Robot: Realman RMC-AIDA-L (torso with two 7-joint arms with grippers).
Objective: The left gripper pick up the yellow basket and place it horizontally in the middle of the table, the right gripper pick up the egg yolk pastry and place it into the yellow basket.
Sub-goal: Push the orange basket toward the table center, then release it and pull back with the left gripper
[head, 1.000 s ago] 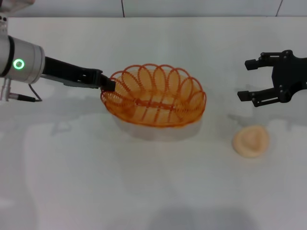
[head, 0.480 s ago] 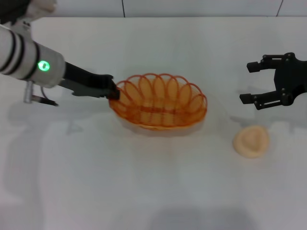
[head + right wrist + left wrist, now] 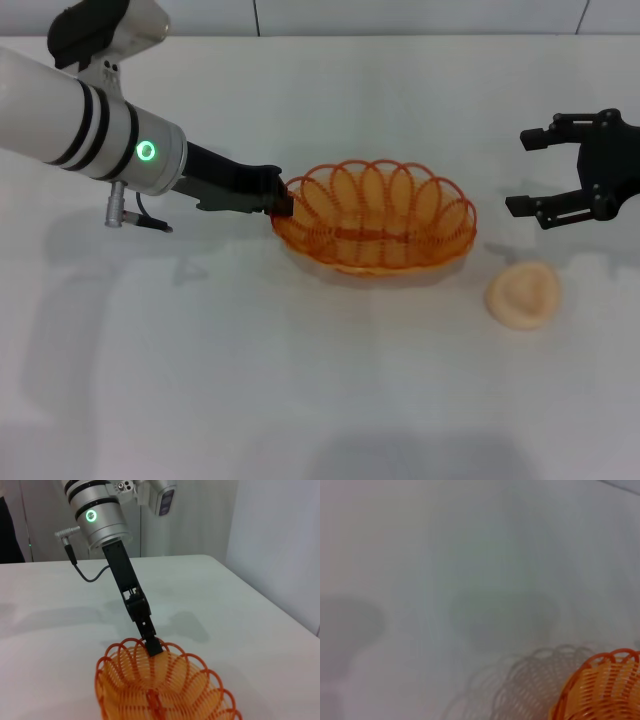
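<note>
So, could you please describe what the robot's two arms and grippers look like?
The left gripper is a slim black claw on a white-grey arm with black bands, a green light ring and a thin black cable. The right gripper is a black two-fingered claw on a black wrist.

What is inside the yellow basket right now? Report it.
Nothing lies inside the yellow basket; only its own wire floor shows. The egg yolk pastry sits on the table beside it. The left pincer grips its rim; the right pincer hangs open.
</note>
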